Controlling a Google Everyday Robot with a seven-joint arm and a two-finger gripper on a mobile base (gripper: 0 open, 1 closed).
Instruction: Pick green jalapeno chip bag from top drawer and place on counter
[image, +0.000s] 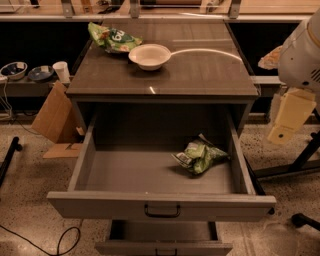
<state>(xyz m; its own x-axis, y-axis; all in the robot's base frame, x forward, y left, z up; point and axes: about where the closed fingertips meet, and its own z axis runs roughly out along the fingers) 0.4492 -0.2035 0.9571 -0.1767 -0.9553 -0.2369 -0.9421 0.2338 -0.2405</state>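
Note:
The green jalapeno chip bag (200, 155) lies crumpled in the right part of the open top drawer (125, 172), near its right wall. The drawer is pulled far out, and its dark handle (162, 210) shows at the front centre. The counter (200, 72) is the dark wood top of the cabinet above it. My gripper (287, 117) hangs at the right edge of the view, outside the drawer, to the right of and above the bag and apart from it.
A larger green bag (112, 39) and a white bowl (149, 55) sit at the counter's back left. A lower drawer (162, 245) is slightly open. A cardboard box (56, 120), a cup (61, 71) and a floor cable (60, 242) are on the left; black stand legs (300, 165) are on the right.

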